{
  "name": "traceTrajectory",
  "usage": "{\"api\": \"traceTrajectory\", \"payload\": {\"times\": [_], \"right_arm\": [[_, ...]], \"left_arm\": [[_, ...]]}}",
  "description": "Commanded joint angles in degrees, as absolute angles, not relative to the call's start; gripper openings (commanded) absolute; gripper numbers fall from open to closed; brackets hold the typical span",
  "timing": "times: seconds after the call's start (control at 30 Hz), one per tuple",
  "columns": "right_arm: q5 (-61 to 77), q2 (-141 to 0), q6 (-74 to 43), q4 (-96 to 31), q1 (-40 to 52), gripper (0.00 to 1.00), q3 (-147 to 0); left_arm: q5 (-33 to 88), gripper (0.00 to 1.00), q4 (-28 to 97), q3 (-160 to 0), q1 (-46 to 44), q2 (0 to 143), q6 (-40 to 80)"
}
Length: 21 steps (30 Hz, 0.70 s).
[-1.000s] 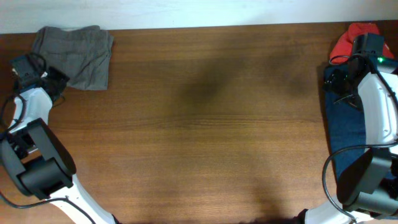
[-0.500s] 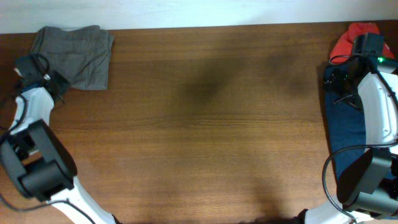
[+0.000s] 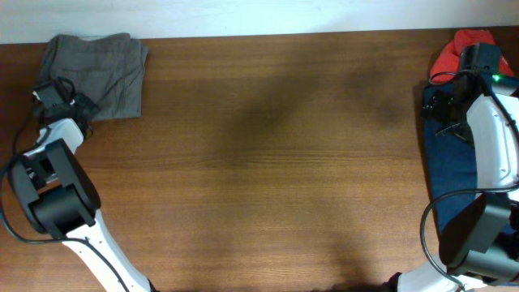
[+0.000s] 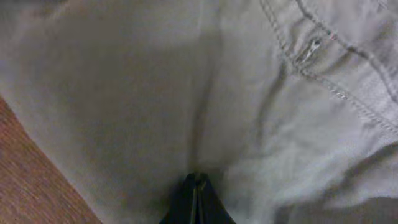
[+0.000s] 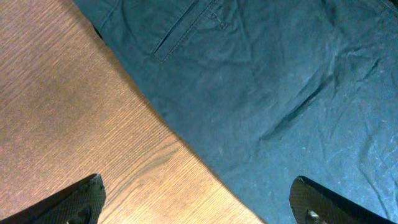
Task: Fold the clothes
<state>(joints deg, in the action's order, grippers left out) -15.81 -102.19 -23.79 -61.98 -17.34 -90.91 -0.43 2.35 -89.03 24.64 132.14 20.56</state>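
Can't see the lower-left corner of the grey garment (image 3: 97,73) from overhead: tucked under the left gripper (image 3: 75,104). Up close on the left wrist, mostly soft, blurry fabric, with a bit of table at the lower left, plus the very ends of the fingers (image 4: 196,200) pressed together at the bottom. Can't tell whether anything sits between them. Over on the right, only a scrap of the red garment (image 3: 456,47) showing behind the arm (image 3: 495,146), and a long strip of the blue garment (image 3: 446,166) buried beneath arm and right gripper (image 3: 442,101). On the right wrist, two fingertips (image 5: 84,196), wide apart, clipped by the bottom edge.
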Motion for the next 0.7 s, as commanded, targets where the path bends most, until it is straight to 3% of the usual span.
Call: {"api": "traceTrajectory", "payload": {"times": [0.0,0.2,0.27,0.3,0.37,0.53,0.67], "right_arm": [[-16.6,-101.7,-24.0,-62.0,-17.6,0.98,-91.3],[-16.6,-101.7,-24.0,-62.0,-17.6,0.98,-91.3],[-16.6,-101.7,-24.1,-62.0,-17.6,0.98,-91.3],[-16.6,-101.7,-24.0,-62.0,-17.6,0.98,-91.3],[-16.6,-101.7,-24.0,-62.0,-17.6,0.98,-91.3],[-16.6,-101.7,-24.0,-62.0,-17.6,0.98,-91.3],[-16.6,-101.7,-24.0,-62.0,-17.6,0.98,-91.3]], "left_arm": [[-0.2,0.01,4.1,-88.9,24.5,132.3,19.6],[-0.2,0.02,8.3,-88.9,24.5,119.8,19.6],[0.3,0.40,12.0,-88.9,24.5,112.8,19.6],[0.5,0.73,15.1,-88.9,24.5,109.5,19.6],[4.3,0.97,22.0,-88.9,24.5,104.1,19.6],[25.9,0.99,43.1,-88.9,24.5,95.6,19.6],[26.9,0.99,57.9,-88.9,24.5,90.3,15.4]]}}
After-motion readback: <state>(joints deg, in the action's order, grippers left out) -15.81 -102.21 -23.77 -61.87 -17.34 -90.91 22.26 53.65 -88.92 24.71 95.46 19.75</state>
